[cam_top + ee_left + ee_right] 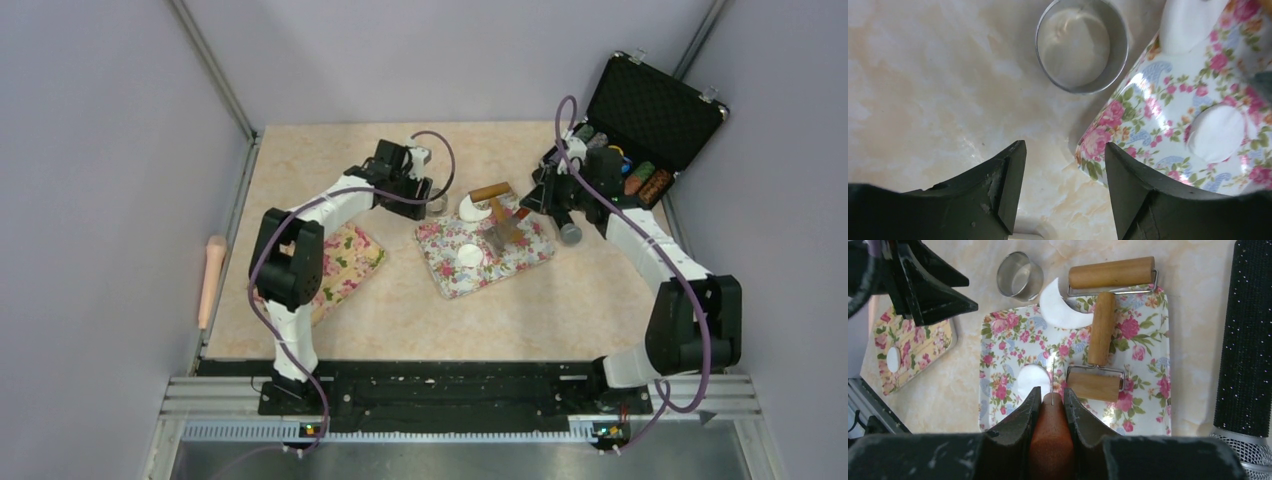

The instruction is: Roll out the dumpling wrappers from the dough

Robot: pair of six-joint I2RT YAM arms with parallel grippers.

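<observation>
One wrapper [1030, 380] lies on the flowered tray [1148, 405], just beside the brown-handled tool [1050, 440] the right fingers [1018, 425] grip; left fingers [1003, 190] stand open near the ring [1082, 45]. The tool should probably slide flat beneath it.

You are looking at a robot test cell in a lab, not a kitchen: plain pale walls [100, 150] close in the table [400, 320] on three sides, with bare metal frame posts [213, 70] rising at the upper left and upper right of the top view. Along the bottom edge, two robot arms [290, 260] stand bolted to a black plate [450, 395] above a ribbed aluminium rail [450, 430], purple cables [707, 345] trailing along them. At the upper right a foam-lined black case [655, 110] stands open
</observation>
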